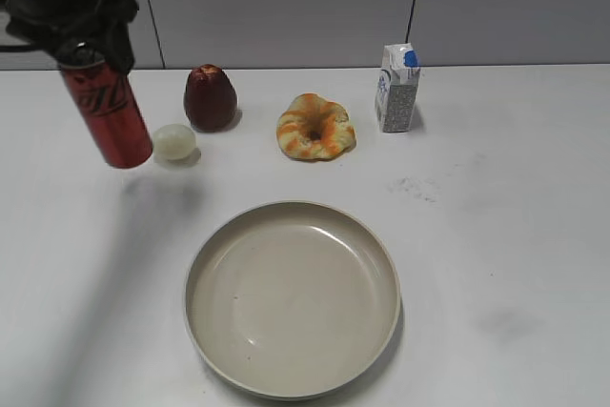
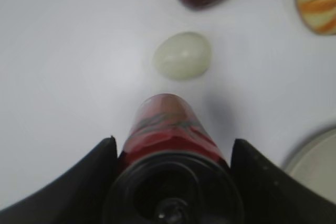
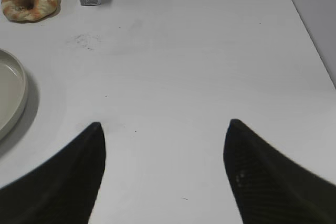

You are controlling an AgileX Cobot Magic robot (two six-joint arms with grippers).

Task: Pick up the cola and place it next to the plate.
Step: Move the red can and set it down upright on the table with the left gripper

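Note:
My left gripper is shut on the top of the cola, a tall red can with dark script. It hangs tilted above the table at the far left. In the left wrist view the cola sits between the black fingers. The plate, a large beige dish, lies at the front centre; its rim shows in the left wrist view and in the right wrist view. My right gripper is open and empty over bare table, right of the plate.
A pale round egg-like item lies beside the cola's lower end. A dark red fruit, an orange-and-cream ring-shaped pastry and a small white milk carton stand in a row at the back. A grey wall is behind.

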